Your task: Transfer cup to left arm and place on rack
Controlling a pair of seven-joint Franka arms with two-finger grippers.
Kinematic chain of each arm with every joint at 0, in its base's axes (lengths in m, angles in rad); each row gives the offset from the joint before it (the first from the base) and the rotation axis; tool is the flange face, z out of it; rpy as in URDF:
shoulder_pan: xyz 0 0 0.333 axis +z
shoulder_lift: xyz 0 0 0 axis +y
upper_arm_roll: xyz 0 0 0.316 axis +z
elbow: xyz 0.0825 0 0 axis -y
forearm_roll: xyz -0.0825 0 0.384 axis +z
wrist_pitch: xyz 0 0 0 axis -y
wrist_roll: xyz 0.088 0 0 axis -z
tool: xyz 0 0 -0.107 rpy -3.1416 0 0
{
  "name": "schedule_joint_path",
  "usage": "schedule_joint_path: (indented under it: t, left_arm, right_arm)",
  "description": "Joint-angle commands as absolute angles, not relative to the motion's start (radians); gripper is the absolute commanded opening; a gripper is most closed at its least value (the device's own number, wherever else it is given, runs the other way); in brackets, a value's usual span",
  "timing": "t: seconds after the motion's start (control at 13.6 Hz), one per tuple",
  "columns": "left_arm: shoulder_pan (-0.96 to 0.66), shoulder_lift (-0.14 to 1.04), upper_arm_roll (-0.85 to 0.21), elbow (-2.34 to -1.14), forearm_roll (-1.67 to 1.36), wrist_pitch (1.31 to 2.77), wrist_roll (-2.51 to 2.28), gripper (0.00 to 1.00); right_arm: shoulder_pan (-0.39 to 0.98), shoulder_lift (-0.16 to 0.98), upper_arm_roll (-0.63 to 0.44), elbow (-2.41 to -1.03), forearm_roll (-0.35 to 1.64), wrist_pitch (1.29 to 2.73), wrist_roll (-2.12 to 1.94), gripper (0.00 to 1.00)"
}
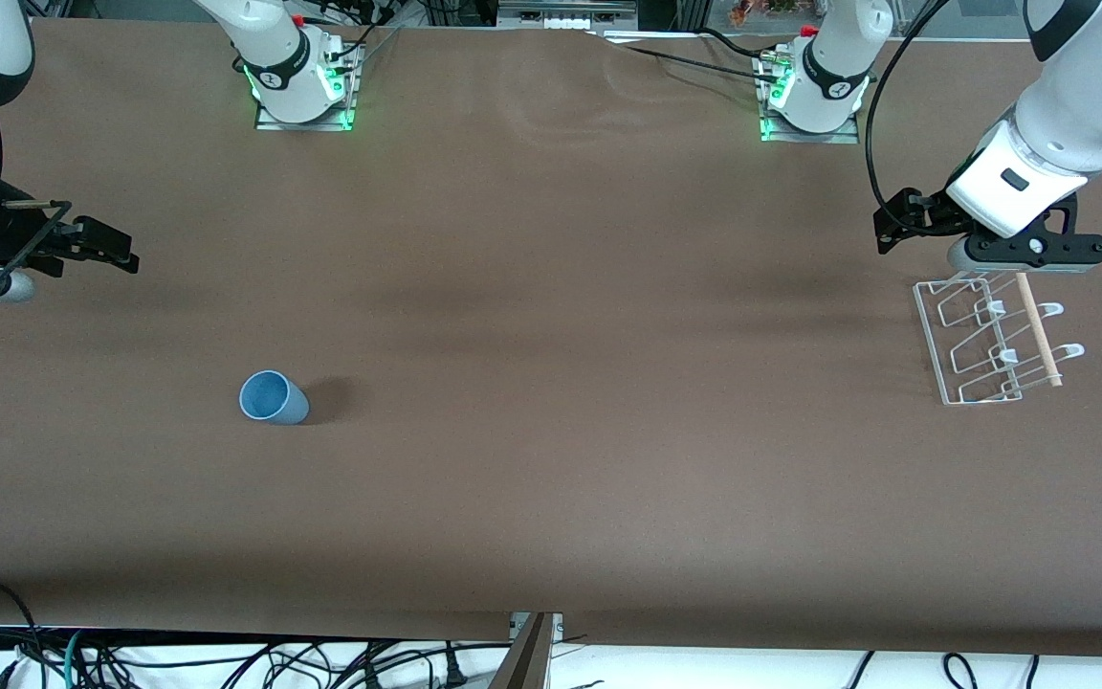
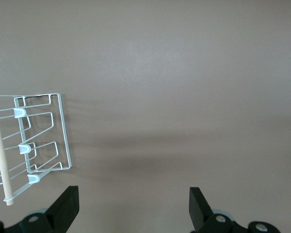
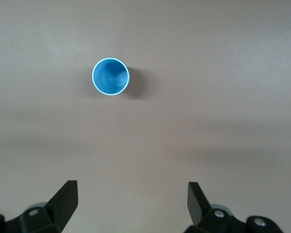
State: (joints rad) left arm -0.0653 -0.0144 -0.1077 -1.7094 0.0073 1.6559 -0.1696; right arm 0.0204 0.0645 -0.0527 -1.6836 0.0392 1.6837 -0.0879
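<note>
Cup [image 1: 274, 398] stands alone on brown table [image 1: 551, 478] — open approach all round; rack [image 1: 991, 340] well apart.

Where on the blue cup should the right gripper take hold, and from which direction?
Judging by its pose, from above: the cup stands upright, mouth open upward, alone on the table. The open right gripper could likely straddle its wall just below the rim.

I see a plain light-blue cup [image 1: 274, 398], brighter blue inside, on a flat brown table [image 1: 551, 478]. The rack [image 1: 986, 340] is white wire with a pale wooden dowel [image 1: 1039, 330] across it. Both grippers, left gripper [image 2: 134, 211] and right gripper [image 3: 132, 208], are black; the arms are white with black joints.
</note>
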Motion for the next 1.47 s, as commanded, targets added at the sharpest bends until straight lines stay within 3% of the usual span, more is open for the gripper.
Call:
schedule_joint_path:
  t: [0.0,0.73,1.1,1.39]
  left_arm:
    - [-0.063,-0.005,-0.117,-1.681,0.035,1.632,-0.183,1.0]
    - [-0.061,-0.005,-0.117,-1.681,0.035,1.632,-0.181,1.0]
    - [-0.063,-0.005,-0.12,-1.681,0.035,1.632,-0.181,1.0]
    - [-0.063,-0.005,-0.12,-1.681,0.037,1.632,-0.183,1.0]
  right_arm:
    - [0.018,0.064,-0.046,-1.675,0.026,1.677,-0.095,1.0]
    - [0.028,0.092,-0.046,-1.675,0.025,1.678,-0.091,0.99]
    - [0.04,0.239,-0.046,-1.675,0.02,1.721,-0.101,1.0]
    - [0.086,0.38,-0.048,-1.675,-0.072,1.908,-0.1,1.0]
